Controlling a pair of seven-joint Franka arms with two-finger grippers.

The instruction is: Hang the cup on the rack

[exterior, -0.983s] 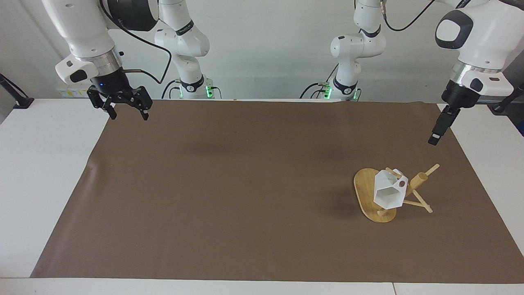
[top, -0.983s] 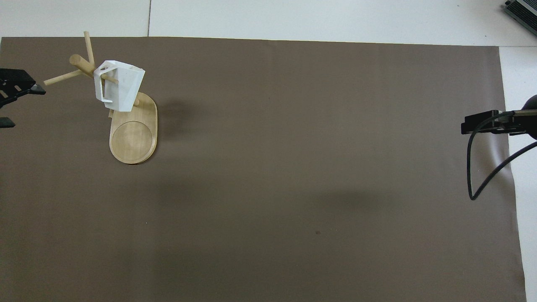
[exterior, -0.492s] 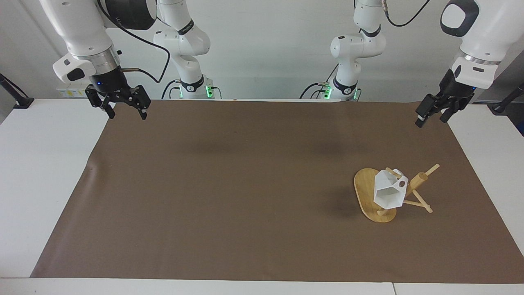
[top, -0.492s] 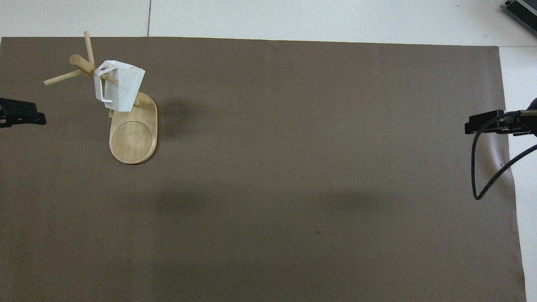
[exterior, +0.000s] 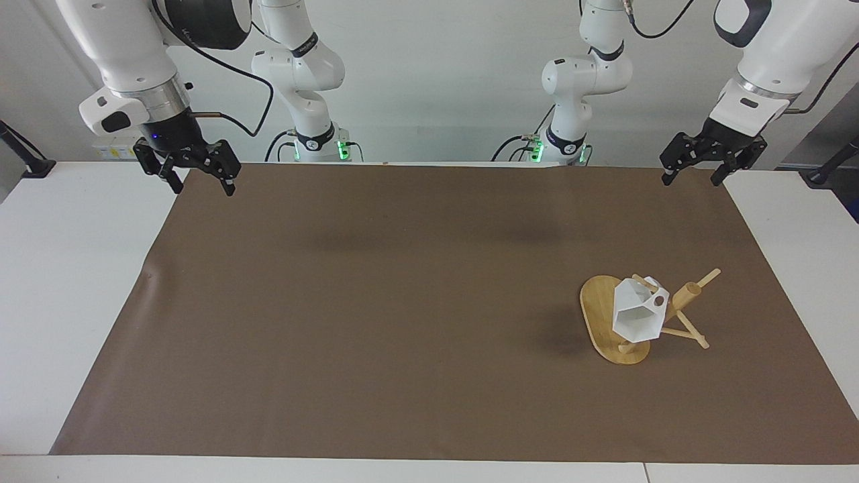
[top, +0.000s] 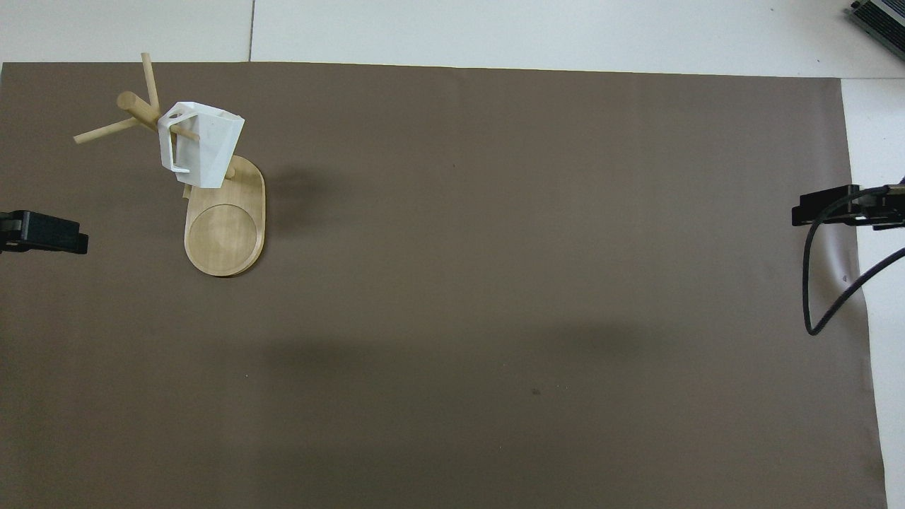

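Observation:
The white faceted cup [exterior: 634,315] hangs by its handle on a peg of the bamboo rack [exterior: 599,310], mouth turned away from the robots. The rack stands on the brown mat toward the left arm's end of the table. In the overhead view the cup [top: 203,147] hangs over the rack's oval base [top: 225,232]. My left gripper [exterior: 690,180] is open and empty, raised over the mat's edge at the left arm's end, well apart from the rack; its tip shows in the overhead view [top: 49,232]. My right gripper [exterior: 203,188] is open and empty, waiting over the mat's edge at the right arm's end.
A brown mat [exterior: 402,302] covers most of the white table [exterior: 67,282]. The right gripper's black cable [top: 813,283] hangs in a loop over the mat's edge.
My left gripper has pulled up and back a little toward the robots, turning as it went. My right gripper has drifted slightly outward. Cup and rack have not moved.

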